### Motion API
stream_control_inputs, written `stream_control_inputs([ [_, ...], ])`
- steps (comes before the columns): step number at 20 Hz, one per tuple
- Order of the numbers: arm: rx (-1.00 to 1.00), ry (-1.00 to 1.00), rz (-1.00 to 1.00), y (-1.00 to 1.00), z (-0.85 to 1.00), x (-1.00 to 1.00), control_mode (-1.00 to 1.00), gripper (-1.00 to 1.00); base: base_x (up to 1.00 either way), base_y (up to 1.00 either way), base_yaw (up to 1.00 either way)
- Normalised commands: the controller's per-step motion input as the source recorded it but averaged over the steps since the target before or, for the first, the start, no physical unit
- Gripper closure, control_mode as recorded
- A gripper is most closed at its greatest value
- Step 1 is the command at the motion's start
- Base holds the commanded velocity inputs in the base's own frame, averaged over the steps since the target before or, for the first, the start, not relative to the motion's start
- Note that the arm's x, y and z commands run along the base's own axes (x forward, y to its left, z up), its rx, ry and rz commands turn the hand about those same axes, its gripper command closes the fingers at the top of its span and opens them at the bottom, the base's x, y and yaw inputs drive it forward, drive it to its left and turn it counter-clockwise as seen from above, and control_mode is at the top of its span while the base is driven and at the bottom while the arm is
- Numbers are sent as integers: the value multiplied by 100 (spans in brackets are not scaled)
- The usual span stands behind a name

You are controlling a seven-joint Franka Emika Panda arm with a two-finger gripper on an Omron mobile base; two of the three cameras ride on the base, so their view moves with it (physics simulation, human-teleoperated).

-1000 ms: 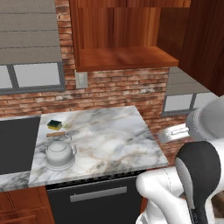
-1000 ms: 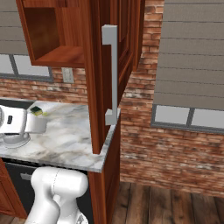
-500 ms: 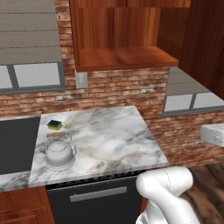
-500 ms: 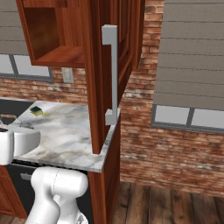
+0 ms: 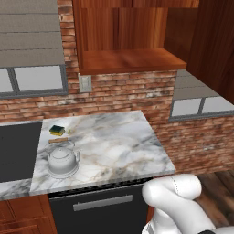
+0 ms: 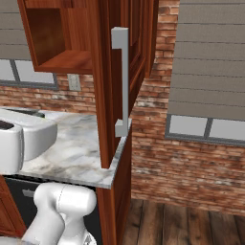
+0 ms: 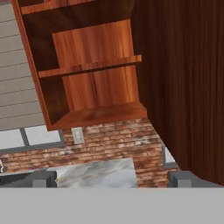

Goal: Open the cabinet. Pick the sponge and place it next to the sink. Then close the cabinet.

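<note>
Cabinet door open, swung right over desk edge | sponge already on far left of desk beside sink | door likely heavy, stiff: push panel near bar handle | hand wide, empty

cabinet: reddish-brown wood | sponge: yellow, dark green | kettle: white-grey | sink: black
</note>
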Motion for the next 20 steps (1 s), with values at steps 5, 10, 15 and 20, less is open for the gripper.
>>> stream_control_inputs([
  [5,0,-13,0,-18,13,-32,-100,-100,0,0,0],
  [10,-1,-19,0,-4,0,-48,-100,-100,0,0,0],
  [15,-1,-29,0,-17,0,-34,-100,-100,0,0,0],
  [20,0,-29,0,-26,-30,7,-100,-100,0,0,0],
])
